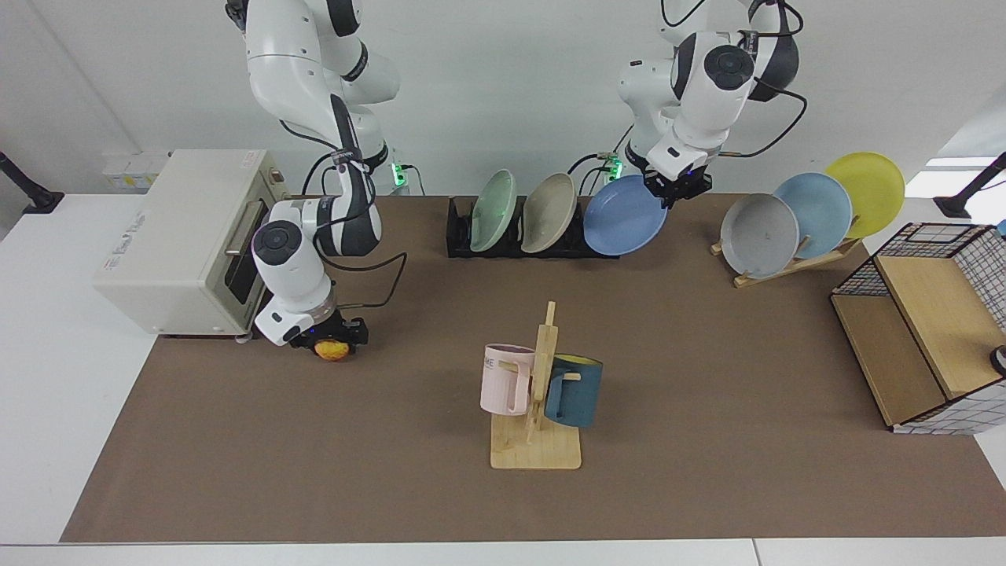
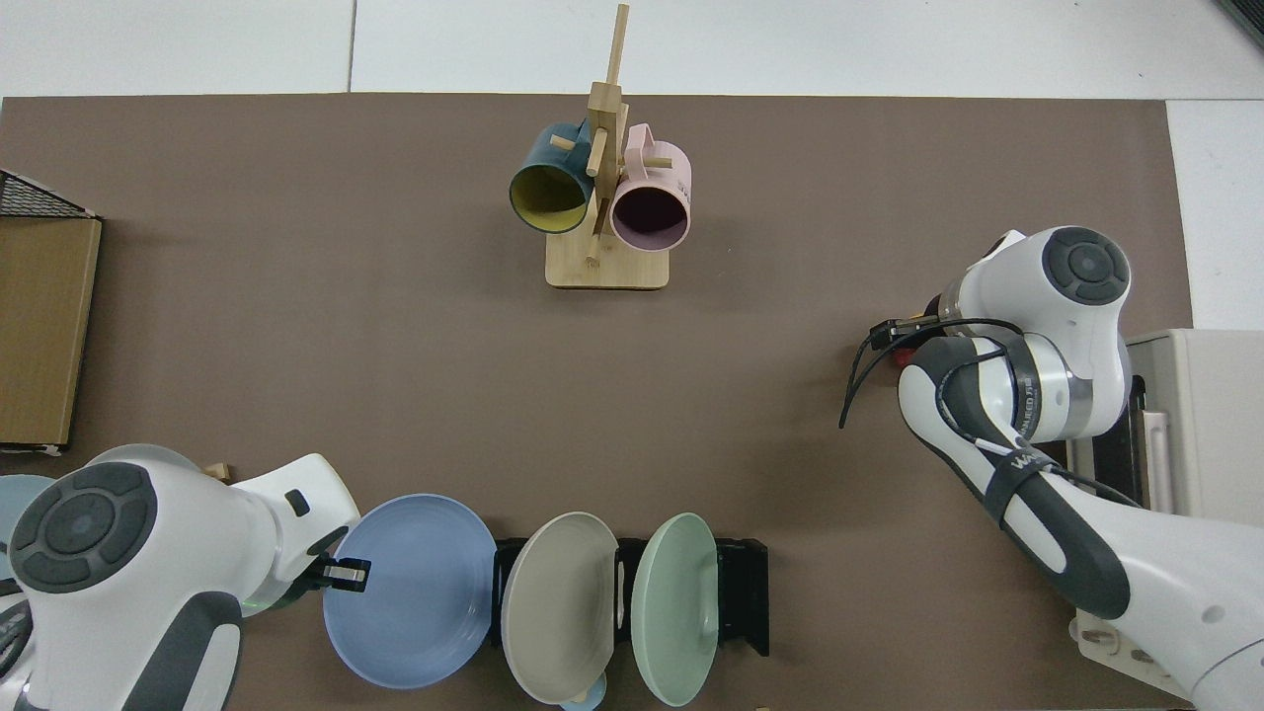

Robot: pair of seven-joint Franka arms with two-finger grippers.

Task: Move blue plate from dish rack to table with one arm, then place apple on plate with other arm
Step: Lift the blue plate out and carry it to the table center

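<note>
The blue plate (image 1: 625,216) (image 2: 410,591) hangs tilted at the right end of the black dish rack (image 1: 460,236) (image 2: 750,592). It is lifted out of its slot, with its lower edge still close to the rack. My left gripper (image 1: 677,189) (image 2: 341,573) is shut on the plate's upper rim. The apple (image 1: 332,350), red and yellow, rests on the brown mat of the table (image 1: 707,354) in front of the toaster oven. My right gripper (image 1: 330,339) sits down over the apple. In the top view the right arm hides nearly all of the apple.
A pale green plate (image 1: 493,210) and a beige plate (image 1: 548,212) stand in the rack. A mug tree (image 1: 538,393) holds a pink and a dark blue mug mid-table. A toaster oven (image 1: 181,236), a wooden plate stand (image 1: 794,259) and a wire-and-wood shelf (image 1: 919,330) line the sides.
</note>
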